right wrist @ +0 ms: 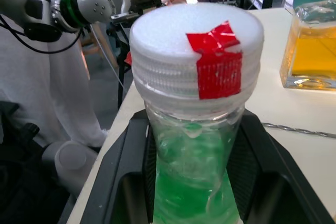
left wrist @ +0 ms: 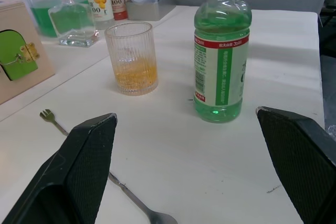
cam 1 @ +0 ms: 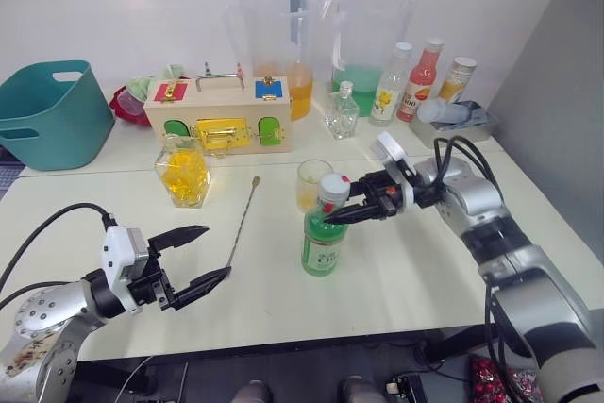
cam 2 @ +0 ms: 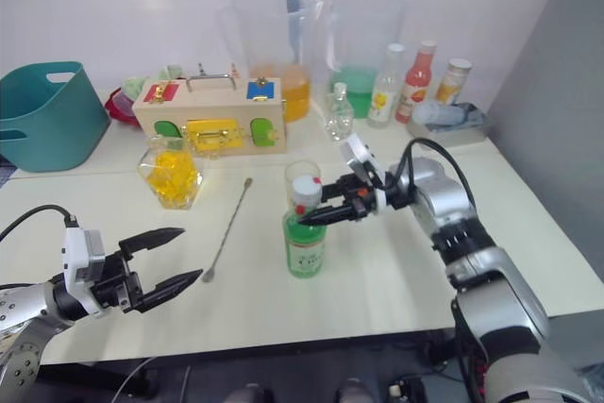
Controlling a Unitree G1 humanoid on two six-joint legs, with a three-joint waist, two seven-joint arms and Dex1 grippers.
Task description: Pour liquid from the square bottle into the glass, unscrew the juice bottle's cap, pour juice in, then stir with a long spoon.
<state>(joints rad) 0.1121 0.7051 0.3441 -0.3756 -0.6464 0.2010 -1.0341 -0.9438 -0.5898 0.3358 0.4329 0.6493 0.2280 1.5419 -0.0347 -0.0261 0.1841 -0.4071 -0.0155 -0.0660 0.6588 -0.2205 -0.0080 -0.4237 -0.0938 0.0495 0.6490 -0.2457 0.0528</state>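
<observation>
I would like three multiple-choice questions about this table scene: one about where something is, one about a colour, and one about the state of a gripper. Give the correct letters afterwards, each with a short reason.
1. Where does the long spoon lie?
A. inside the glass
B. flat on the table
C. in the left gripper

2. What colour is the liquid in the juice bottle?
A. green
B. blue
C. clear

3. What is the right gripper doing?
A. hanging open above the teal tub
B. lifting the square bottle
C. closed around the juice bottle's neck

Answers: 1 B, the spoon rests on the table between the square bottle and the glass. 2 A, the head views show green. 3 C, its fingers sit either side of the neck under the cap.
</observation>
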